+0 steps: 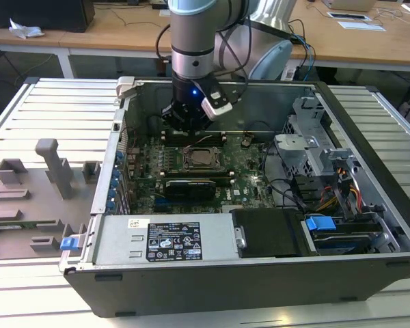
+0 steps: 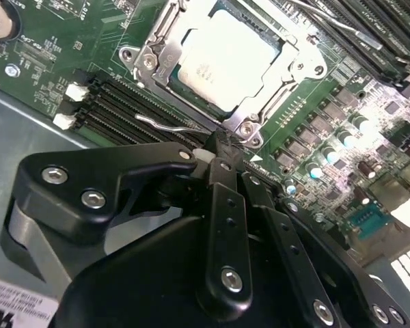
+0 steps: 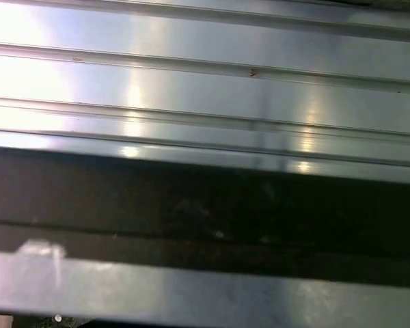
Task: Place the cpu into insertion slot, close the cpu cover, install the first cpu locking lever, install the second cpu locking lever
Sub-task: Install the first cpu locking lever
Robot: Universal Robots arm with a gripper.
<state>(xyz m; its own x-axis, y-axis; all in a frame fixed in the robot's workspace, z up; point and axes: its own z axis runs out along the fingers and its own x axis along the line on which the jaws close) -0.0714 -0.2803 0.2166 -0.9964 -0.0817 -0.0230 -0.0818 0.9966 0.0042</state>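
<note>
I see the cpu [image 2: 222, 65], a dull silver square, lying flat in the insertion slot [image 2: 157, 51] on the green motherboard [image 2: 48, 48], the cpu cover [image 2: 277, 72] framing it. My gripper [image 2: 215, 154] hovers just beside it, fingertips pinched together, gripping nothing I can see.

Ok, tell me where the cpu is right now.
The cpu sits in the insertion slot on the green motherboard, framed by the cpu cover; in the second wrist view the gripper is just beside the socket.
</note>
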